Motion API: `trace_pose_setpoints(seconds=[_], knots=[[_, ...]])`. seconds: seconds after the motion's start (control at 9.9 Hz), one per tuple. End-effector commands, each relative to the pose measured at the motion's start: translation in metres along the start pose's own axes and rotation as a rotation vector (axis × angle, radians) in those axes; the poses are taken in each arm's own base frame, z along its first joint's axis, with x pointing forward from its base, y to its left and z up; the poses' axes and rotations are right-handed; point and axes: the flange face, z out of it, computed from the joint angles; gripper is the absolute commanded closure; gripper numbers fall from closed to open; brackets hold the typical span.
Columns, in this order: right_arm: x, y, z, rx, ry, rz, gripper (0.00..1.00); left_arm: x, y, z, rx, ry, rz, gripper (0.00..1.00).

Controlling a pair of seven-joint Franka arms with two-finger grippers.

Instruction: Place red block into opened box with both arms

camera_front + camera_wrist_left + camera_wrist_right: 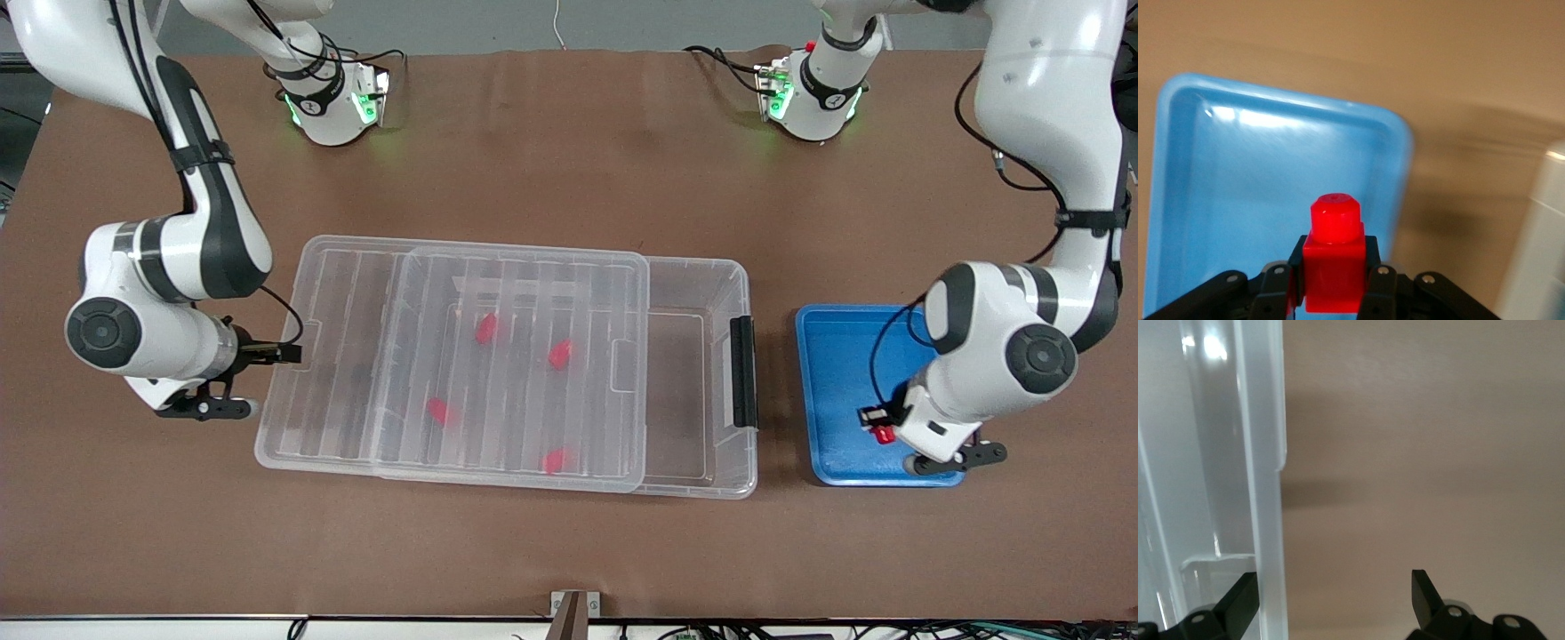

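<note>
Box (693, 293): lid (462, 356) slid partway off, four red blocks under it.
Blue tray (827, 373): bare.
Left gripper (1333, 283): over tray, clamping red block (1333, 257).
Right gripper (1335, 600): spread wide astride the lid's edge.

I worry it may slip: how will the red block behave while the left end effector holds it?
The red block looks like rigid, glossy plastic, so it probably will not deform but could slide. It is tiny, likely very light. The left end effector is shut on its flat sides over the blue tray, which should resist twisting.
</note>
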Motion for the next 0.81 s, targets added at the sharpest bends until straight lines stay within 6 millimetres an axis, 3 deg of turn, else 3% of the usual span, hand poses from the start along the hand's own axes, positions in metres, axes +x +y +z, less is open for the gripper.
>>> trace_pose_setpoints(seconds=[0.0, 0.1, 0.2, 0.4, 0.51, 0.71], knots=[[-0.007, 0.035, -0.001, -0.017, -0.024, 0.008, 0.00, -0.048, 0.095, -0.033, 0.061, -0.039, -0.032, 1.00], [-0.007, 0.046, -0.001, -0.017, -0.023, -0.006, 0.00, -0.074, 0.144, -0.040, 0.063, -0.031, -0.023, 1.00], [-0.006, 0.053, -0.003, -0.019, -0.020, -0.003, 0.00, -0.101, 0.185, -0.034, 0.069, -0.032, -0.001, 1.00], [-0.005, 0.053, -0.006, -0.019, -0.013, -0.003, 0.00, -0.131, 0.240, 0.001, 0.068, -0.023, 0.069, 1.00], [-0.004, 0.052, -0.022, -0.020, 0.013, -0.005, 0.00, -0.131, 0.250, 0.020, 0.065, 0.006, 0.106, 1.00], [-0.014, 0.058, -0.109, -0.014, 0.165, 0.021, 0.00, -0.127, 0.257, 0.061, 0.052, 0.019, 0.229, 0.99]])
